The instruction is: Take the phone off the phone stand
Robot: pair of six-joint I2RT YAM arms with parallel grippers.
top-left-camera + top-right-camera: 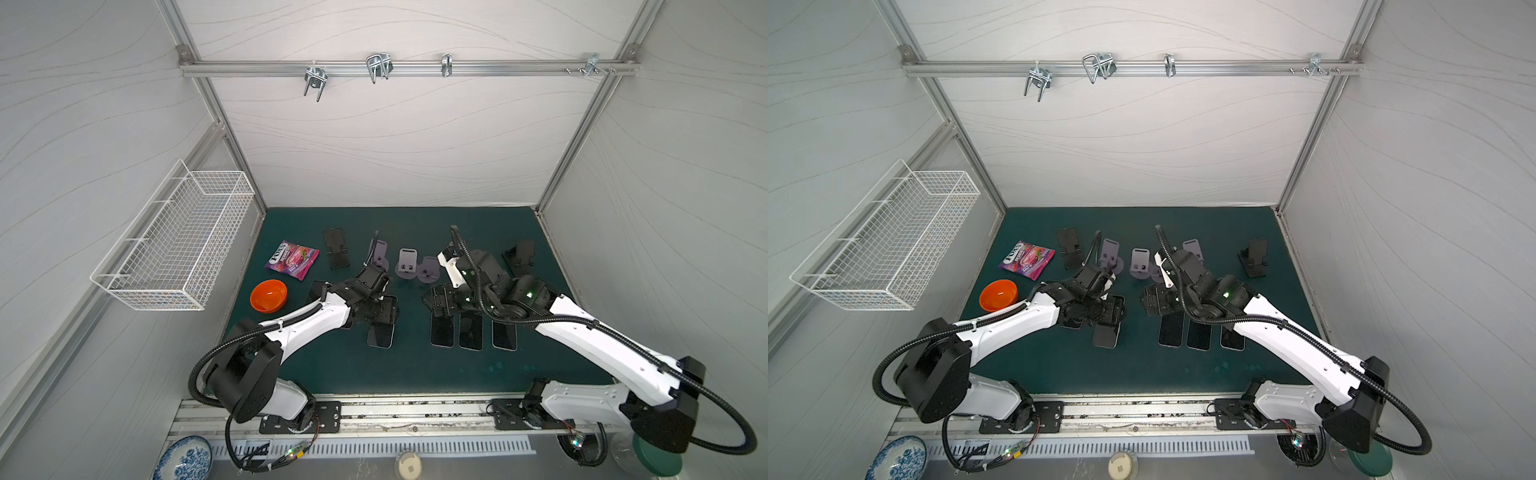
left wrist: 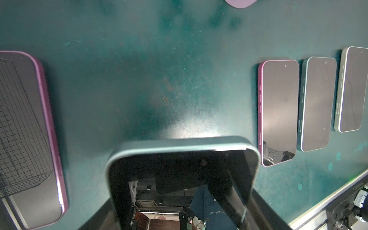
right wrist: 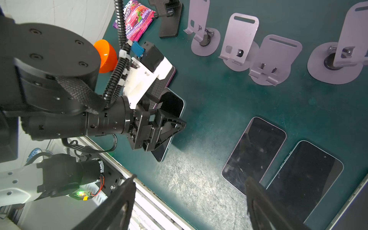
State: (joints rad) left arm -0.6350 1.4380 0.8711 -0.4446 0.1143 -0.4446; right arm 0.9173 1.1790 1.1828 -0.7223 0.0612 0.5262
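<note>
On the green worktop (image 1: 415, 374), well in front of the purple stands (image 3: 240, 39), the left fingers (image 3: 172, 126) pinch one end of a teal-edged phone (image 2: 151, 171), just beside a pink phone (image 2: 29, 129) lying flat. The right fingers (image 3: 123, 195) hang spread wide, gripping nothing, above two more flat phones (image 3: 254, 151).

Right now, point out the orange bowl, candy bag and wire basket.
orange bowl (image 1: 268, 296): in a top view, bare inside.
candy bag (image 1: 292, 258): in a top view, printed front.
wire basket (image 1: 183, 249): in a top view, mesh wall.
</note>
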